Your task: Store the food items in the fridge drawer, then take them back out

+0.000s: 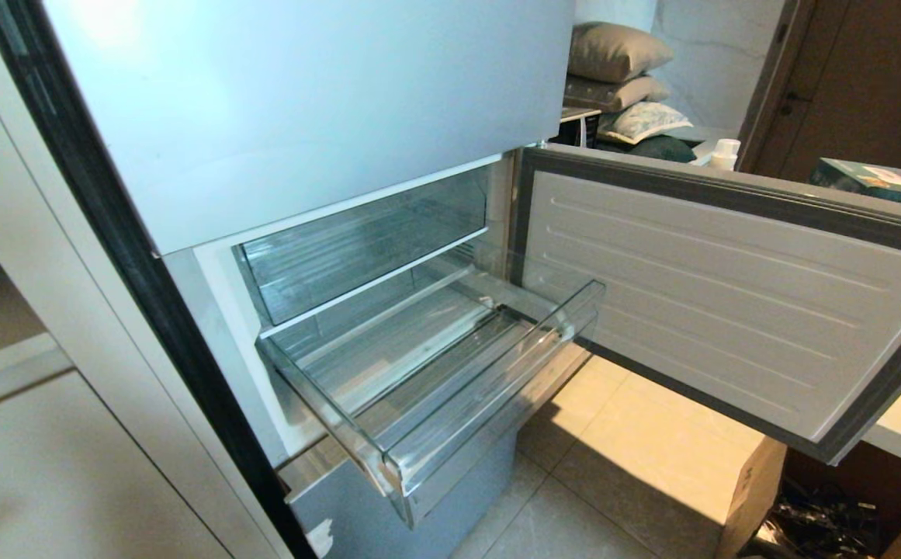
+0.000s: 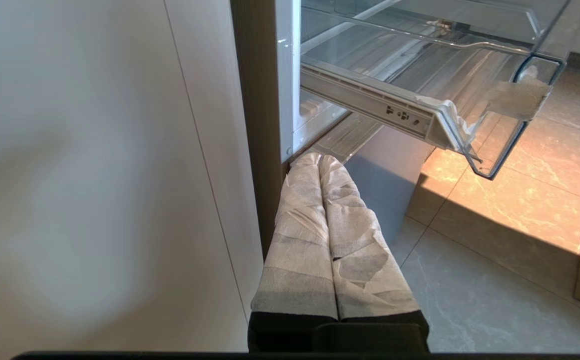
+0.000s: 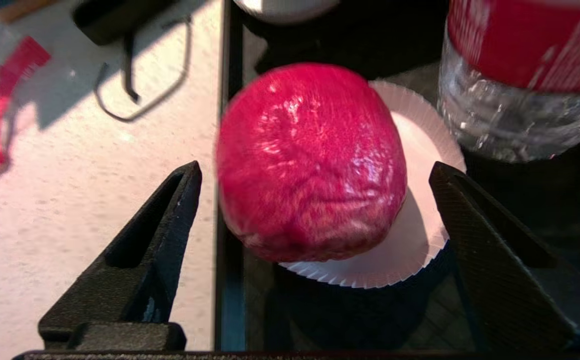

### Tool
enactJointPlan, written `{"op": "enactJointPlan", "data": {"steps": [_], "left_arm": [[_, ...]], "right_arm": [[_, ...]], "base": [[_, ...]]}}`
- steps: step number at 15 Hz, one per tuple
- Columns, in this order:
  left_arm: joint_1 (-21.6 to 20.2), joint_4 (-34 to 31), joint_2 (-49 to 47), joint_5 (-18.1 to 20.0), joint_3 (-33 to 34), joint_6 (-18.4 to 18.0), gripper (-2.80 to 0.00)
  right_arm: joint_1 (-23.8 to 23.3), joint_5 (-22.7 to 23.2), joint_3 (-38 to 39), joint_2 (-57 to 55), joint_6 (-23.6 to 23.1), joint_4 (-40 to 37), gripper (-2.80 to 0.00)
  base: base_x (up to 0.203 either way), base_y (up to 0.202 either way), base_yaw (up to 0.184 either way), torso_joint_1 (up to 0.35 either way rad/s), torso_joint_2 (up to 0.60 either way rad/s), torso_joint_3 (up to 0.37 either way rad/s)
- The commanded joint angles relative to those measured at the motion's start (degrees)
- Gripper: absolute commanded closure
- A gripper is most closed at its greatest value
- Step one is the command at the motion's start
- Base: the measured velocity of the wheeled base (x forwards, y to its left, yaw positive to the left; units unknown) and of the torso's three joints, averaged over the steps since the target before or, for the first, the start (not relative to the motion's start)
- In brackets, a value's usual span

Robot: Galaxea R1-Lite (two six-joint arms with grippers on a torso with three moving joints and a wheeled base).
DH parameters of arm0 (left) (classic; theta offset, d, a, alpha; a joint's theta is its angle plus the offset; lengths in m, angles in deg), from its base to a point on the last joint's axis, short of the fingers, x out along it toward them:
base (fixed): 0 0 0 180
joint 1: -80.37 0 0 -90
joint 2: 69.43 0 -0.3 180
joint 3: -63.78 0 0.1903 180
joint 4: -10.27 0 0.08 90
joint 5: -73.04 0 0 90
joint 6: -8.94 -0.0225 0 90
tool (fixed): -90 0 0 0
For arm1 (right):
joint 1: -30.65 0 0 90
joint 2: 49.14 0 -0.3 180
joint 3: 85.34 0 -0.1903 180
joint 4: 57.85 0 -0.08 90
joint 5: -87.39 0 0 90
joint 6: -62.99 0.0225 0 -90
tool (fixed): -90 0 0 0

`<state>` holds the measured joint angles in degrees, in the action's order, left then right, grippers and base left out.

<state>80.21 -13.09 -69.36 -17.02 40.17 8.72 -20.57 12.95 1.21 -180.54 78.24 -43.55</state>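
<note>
Red fruit (image 3: 309,162), round with wrinkled, glossy-looking skin, resting on a small white fluted paper plate (image 3: 422,240) on a dark surface. Right end effector (image 3: 314,172) spread wide, one black finger (image 3: 165,220) on each side of the fruit, neither touching it. Clear plastic bottle with a red label (image 3: 524,75) standing just beside the plate. Pale speckled table (image 3: 85,200) alongside, carrying a black cable and a red-and-white wrapper.

Clear plastic fridge drawer (image 1: 481,388) pulled well out of the pale blue-grey fridge (image 1: 303,101), ribbed base bare, nothing inside. Second clear drawer (image 1: 365,241) just above, pushed in. Middle door (image 1: 729,295) swung open to the right, white ribbed inner face showing. Beige tiled floor (image 1: 636,466) below, cardboard box (image 1: 760,497) near the door's lower edge, stacked cushions (image 1: 621,70) in the background.

Left end effector (image 2: 319,159) low beside the fridge, cloth-wrapped fingers pressed together, tips near the fridge's lower front corner, beneath the open drawer.
</note>
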Motion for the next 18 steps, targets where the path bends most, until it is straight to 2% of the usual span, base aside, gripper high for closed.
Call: {"op": "enactJointPlan", "data": {"steps": [1, 6, 7, 10, 15, 17, 18], "left_arm": [[0.0, 0.0, 0.0, 0.0, 0.0, 0.0, 0.00], [0.0, 0.0, 0.0, 0.0, 0.0, 0.0, 0.00], [0.0, 0.0, 0.0, 0.0, 0.0, 0.0, 0.00], [0.0, 0.0, 0.0, 0.0, 0.0, 0.0, 0.00], [0.0, 0.0, 0.0, 0.0, 0.0, 0.0, 0.00], [0.0, 0.0, 0.0, 0.0, 0.0, 0.0, 0.00], [0.0, 0.0, 0.0, 0.0, 0.0, 0.0, 0.00]], "right_arm": [[-0.3, 0.1, 1.8, 4.2, 0.1, 0.3, -2.80], [-1.0, -0.2, 9.1, 15.2, 0.2, 0.3, -2.80], [-1.0, -0.7, 11.5, 18.6, 0.3, 0.2, 0.00], [-1.5, -3.7, 18.8, 31.8, 0.6, -0.3, 0.00], [-1.0, -5.8, 30.7, 61.9, 0.4, -1.1, 0.00], [4.7, -6.8, 33.7, 73.0, 0.1, -3.5, 0.00], [11.2, -7.8, 34.6, 76.8, -0.3, -6.0, 0.00]], "base": [[0.000, 0.000, 0.000, 0.000, 0.00, 0.000], [0.000, 0.000, 0.000, 0.000, 0.00, 0.000], [0.000, 0.000, 0.000, 0.000, 0.00, 0.000], [0.000, 0.000, 0.000, 0.000, 0.00, 0.000], [0.000, 0.000, 0.000, 0.000, 0.00, 0.000], [0.000, 0.000, 0.000, 0.000, 0.00, 0.000], [0.000, 0.000, 0.000, 0.000, 0.00, 0.000]]}}
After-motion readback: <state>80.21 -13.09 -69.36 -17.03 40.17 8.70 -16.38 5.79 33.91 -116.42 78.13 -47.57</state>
